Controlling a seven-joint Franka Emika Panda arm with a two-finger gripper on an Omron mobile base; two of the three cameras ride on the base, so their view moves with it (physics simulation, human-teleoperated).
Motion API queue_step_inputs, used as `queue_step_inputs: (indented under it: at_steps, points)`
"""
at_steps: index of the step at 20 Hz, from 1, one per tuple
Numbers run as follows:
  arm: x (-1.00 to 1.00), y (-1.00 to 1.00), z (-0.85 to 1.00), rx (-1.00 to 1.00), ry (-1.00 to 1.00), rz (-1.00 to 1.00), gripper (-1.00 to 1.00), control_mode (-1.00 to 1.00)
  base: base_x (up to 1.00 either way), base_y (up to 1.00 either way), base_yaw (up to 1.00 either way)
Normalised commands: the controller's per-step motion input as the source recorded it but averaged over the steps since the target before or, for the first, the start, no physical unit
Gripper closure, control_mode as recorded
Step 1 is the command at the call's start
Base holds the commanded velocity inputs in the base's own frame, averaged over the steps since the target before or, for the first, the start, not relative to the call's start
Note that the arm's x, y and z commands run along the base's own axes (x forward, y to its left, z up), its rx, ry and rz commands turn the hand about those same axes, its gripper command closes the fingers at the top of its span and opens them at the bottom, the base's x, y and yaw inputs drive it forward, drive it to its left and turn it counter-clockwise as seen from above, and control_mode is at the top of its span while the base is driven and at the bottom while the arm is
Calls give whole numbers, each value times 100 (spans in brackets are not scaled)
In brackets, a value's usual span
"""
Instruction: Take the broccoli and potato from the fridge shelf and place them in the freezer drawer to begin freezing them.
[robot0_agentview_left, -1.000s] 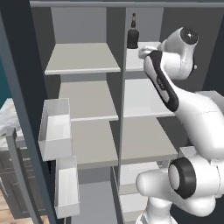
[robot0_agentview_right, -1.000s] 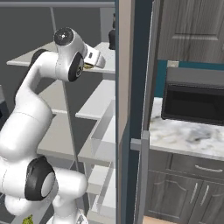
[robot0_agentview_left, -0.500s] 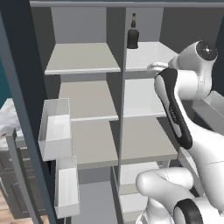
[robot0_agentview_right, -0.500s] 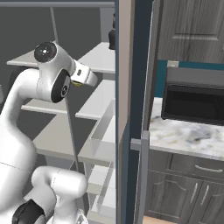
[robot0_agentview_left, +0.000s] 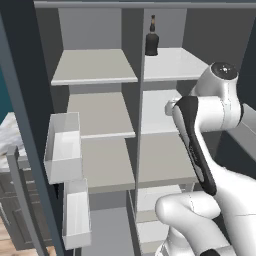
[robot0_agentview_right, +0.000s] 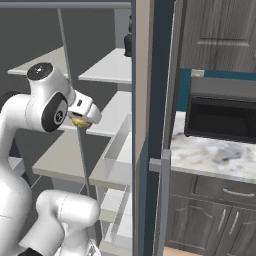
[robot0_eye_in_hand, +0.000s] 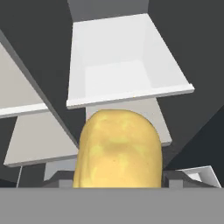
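The potato (robot0_eye_in_hand: 117, 148), a smooth golden-yellow lump, sits between the fingers of my gripper (robot0_eye_in_hand: 117, 177), which is shut on it. In the right base view the potato (robot0_agentview_right: 79, 121) peeks out under the white hand (robot0_agentview_right: 84, 111), in front of the fridge's middle shelves. The left base view shows the hand (robot0_agentview_left: 172, 106) at the level of the second right shelf. Below the hand, an open pale box (robot0_eye_in_hand: 127, 70) that looks like a bin on the right door lies beyond the shelf edges. The broccoli is out of view.
A dark bottle (robot0_agentview_left: 151, 40) stands on the top shelf by the centre divider. Two translucent door bins (robot0_agentview_left: 62, 147) (robot0_agentview_left: 76, 220) hang on the open left door. The right door's edge (robot0_agentview_right: 145, 125) stands close beside the arm, with a microwave (robot0_agentview_right: 222, 112) and counter (robot0_agentview_right: 215, 155) past it.
The arm has pulled back from the top right shelf and the hand has dropped to the second shelf's height, carrying the potato.
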Motion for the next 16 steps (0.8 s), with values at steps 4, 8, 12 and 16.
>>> queue_step_inputs:
  at_steps: [4,8,12,16]
  points:
    - [-51,1,-23,0,19,0,100,100,-22,3,0]
    - [0,0,0,0,0,0,100,100,-85,40,0]
    - [0,0,0,0,0,0,100,100,-53,55,0]
    - [0,0,0,0,0,0,100,100,-22,38,6]
